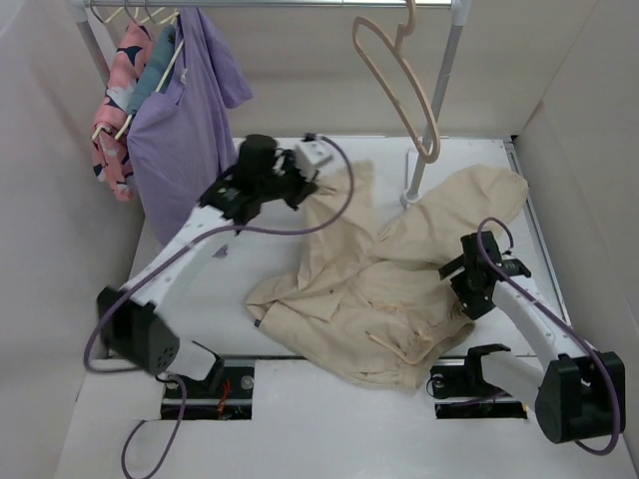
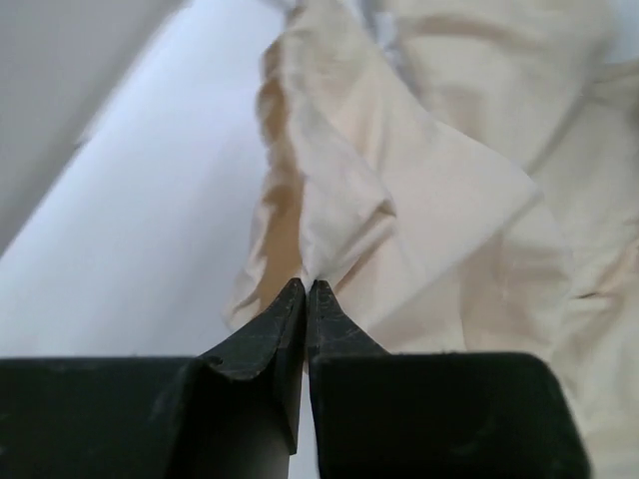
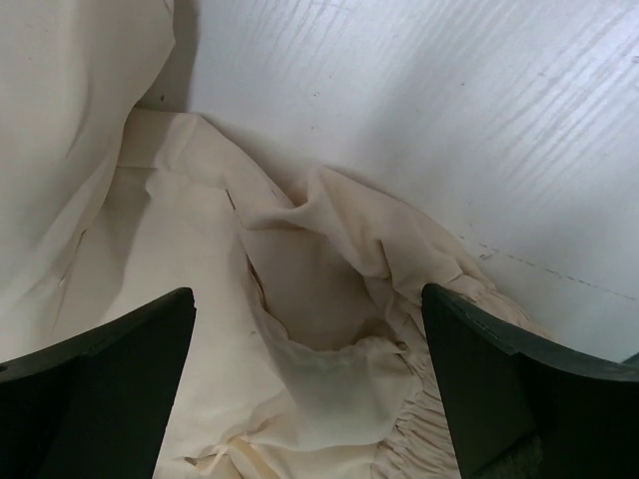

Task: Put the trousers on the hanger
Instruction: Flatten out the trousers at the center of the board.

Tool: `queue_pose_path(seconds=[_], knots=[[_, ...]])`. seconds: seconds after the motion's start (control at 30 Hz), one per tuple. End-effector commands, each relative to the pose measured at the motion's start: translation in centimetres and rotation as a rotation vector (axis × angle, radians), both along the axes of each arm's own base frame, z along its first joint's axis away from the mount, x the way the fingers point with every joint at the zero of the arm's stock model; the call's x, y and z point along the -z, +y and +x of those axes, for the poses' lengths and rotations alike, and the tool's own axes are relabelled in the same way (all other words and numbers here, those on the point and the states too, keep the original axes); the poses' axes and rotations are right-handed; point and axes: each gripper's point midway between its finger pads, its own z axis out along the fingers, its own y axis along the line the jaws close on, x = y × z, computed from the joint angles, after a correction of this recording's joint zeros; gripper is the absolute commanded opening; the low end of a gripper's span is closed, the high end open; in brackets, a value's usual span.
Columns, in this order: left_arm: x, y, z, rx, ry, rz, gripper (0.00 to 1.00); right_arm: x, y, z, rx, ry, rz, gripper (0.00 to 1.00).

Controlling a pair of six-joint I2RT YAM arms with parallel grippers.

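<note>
Nothing is hung yet, so almost the whole job lies ahead of you. At 10 o'clock in the overhead view the pink patterned garment (image 1: 113,100) and the purple shirt (image 1: 180,130) hang on the rail (image 1: 300,4) and are no part of this. The trousers (image 1: 379,289) lie in a wrinkled cream heap in the middle of the desk (image 1: 230,289), one leg running up toward 12 o'clock. The hanger (image 1: 431,140) dangles bare from the rail at 1 o'clock of the heap, with no cloth over it. What's left, as I judge it: lift the cloth, carry it up, and drape it over that frame.

Now your left gripper (image 2: 307,291), at 10 o'clock of the heap. It's clenched, fingers pressed together with only a hairline between them, and the tips meet the edge of a trouser fold. That looks like a pinch on the cloth, though how much fabric sits inside the tips is hidden.

Over to the right gripper (image 3: 310,394), at 3 o'clock of the heap. It's spread wide and grasping nothing, a finger either side of the gathered waistband below it. Whether it touches the cloth you can't tell from here.
</note>
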Motion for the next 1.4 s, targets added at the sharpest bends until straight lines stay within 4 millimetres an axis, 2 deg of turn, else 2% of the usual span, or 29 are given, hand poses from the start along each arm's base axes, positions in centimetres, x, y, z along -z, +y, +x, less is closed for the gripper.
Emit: queue_pose_path(seconds=[0.0, 0.07, 0.2, 0.23, 0.3, 0.33, 0.37, 0.43, 0.47, 0.5, 0.57, 0.6, 0.63, 0.67, 0.7, 0.73, 0.77, 0.8, 0.87, 0.9, 0.97, 1.0, 1.07, 1.1, 1.17, 1.2, 1.23, 1.3, 1.37], knots=[[-1.9, 7.7, -1.0, -0.237, -0.021, -0.007, 0.00, 0.9, 0.7, 1.7, -0.034, -0.017, 0.025, 1.00], [-2.0, 10.7, -2.2, -0.307, -0.046, -0.026, 0.00, 1.9, 0.7, 2.3, -0.054, 0.031, 0.012, 1.00], [-0.9, 17.0, -1.8, -0.522, -0.061, 0.009, 0.00, 3.1, 1.2, 3.7, -0.092, 0.076, 0.017, 0.95], [-0.4, 18.7, -1.3, -0.591, -0.064, 0.034, 0.00, 3.2, 1.0, 3.9, -0.101, 0.086, 0.002, 0.72], [0.2, 21.4, -0.8, -0.683, -0.061, 0.055, 0.00, 2.7, 0.2, 5.4, -0.116, 0.074, -0.025, 0.43], [0.2, 23.8, -0.3, -0.753, -0.068, 0.071, 0.00, 2.3, -0.4, 5.8, -0.115, 0.077, -0.040, 0.26], [0.2, 25.0, -0.1, -0.788, -0.074, 0.083, 0.00, 1.6, -1.3, 6.4, -0.111, 0.067, -0.068, 0.15], [0.4, 27.8, 0.0, -0.862, -0.070, 0.101, 0.00, -1.2, -3.8, 8.9, -0.118, 0.004, -0.125, 0.10], [0.5, 28.4, -0.1, -0.857, -0.070, 0.117, 0.00, -3.8, -6.1, 11.3, -0.077, -0.066, -0.166, 0.02], [0.5, 28.8, -0.1, -0.855, -0.073, 0.121, 0.00, -5.7, -7.1, 12.8, -0.071, -0.120, -0.188, 0.00], [0.9, 30.2, -0.3, -0.866, -0.070, 0.157, 0.00, -7.7, -9.1, 15.6, -0.097, -0.145, -0.244, 0.00], [0.8, 30.7, -0.2, -0.854, -0.083, 0.194, 0.00, -8.7, -9.8, 16.8, -0.109, -0.150, -0.260, 0.00], [0.6, 31.2, -0.4, -0.850, -0.090, 0.219, 0.00, -12.3, -10.3, 19.7, -0.122, -0.217, -0.288, 0.00], [2.0, 31.6, -1.0, -0.832, -0.045, 0.271, 0.00, -10.3, -10.8, 21.2, -0.153, -0.134, -0.300, 0.00], [2.8, 32.2, -1.3, -0.814, -0.023, 0.320, 0.00, -10.1, -11.6, 22.3, -0.154, -0.102, -0.311, 0.00], [3.3, 32.6, -1.8, -0.738, -0.047, 0.418, 0.00, -12.0, -11.9, 24.0, -0.166, -0.103, -0.320, 0.06], [5.2, 32.9, -3.1, -0.692, 0.011, 0.482, 0.00, -8.4, -12.5, 24.9, -0.211, 0.004, -0.301, 0.14], [6.2, 33.3, -3.9, -0.662, 0.030, 0.540, 0.00, -7.7, -12.2, 25.6, -0.251, 0.031, -0.276, 0.37], [8.8, 33.9, -5.7, -0.571, 0.085, 0.652, 0.00, -6.8, -11.4, 26.4, -0.304, 0.070, -0.197, 0.63], [9.1, 34.5, -6.1, -0.579, 0.087, 0.687, 0.00, -6.8, -11.4, 26.4, -0.304, 0.070, -0.197, 0.76], [10.2, 34.9, -7.0, -0.576, 0.120, 0.724, 0.00, -6.7, -11.7, 25.1, -0.279, 0.075, -0.220, 0.92], [10.9, 35.2, -7.4, -0.577, 0.141, 0.740, 0.00, -9.0, -11.9, 24.4, -0.254, 0.029, -0.250, 1.00], [11.6, 35.4, -8.2, -0.585, 0.178, 0.758, 0.00, -10.3, -12.4, 22.9, -0.213, 0.009, -0.292, 1.00], [12.1, 35.4, -9.1, -0.574, 0.204, 0.764, 0.00, -11.1, -12.7, 20.9, -0.188, 0.005, -0.299, 1.00], [12.7, 35.4, -9.8, -0.597, 0.235, 0.757, 0.01, -11.4, -12.8, 19.1, -0.142, -0.005, -0.295, 1.00], [13.2, 35.3, -10.4, -0.601, 0.265, 0.753, 0.06, -9.7, -12.3, 17.5, -0.139, 0.028, -0.271, 1.00], [14.1, 35.4, -11.1, -0.615, 0.298, 0.760, 0.07, -10.3, -12.1, 16.5, -0.108, -0.003, -0.253, 1.00], [15.1, 35.7, -12.2, -0.650, 0.352, 0.770, 0.07, -8.7, -11.4, 14.9, -0.084, 0.010, -0.195, 1.00], [16.1, 35.7, -13.3, -0.640, 0.369, 0.793, 0.08, -5.8, -11.2, 12.2, -0.018, 0.062, -0.129, 1.00]])
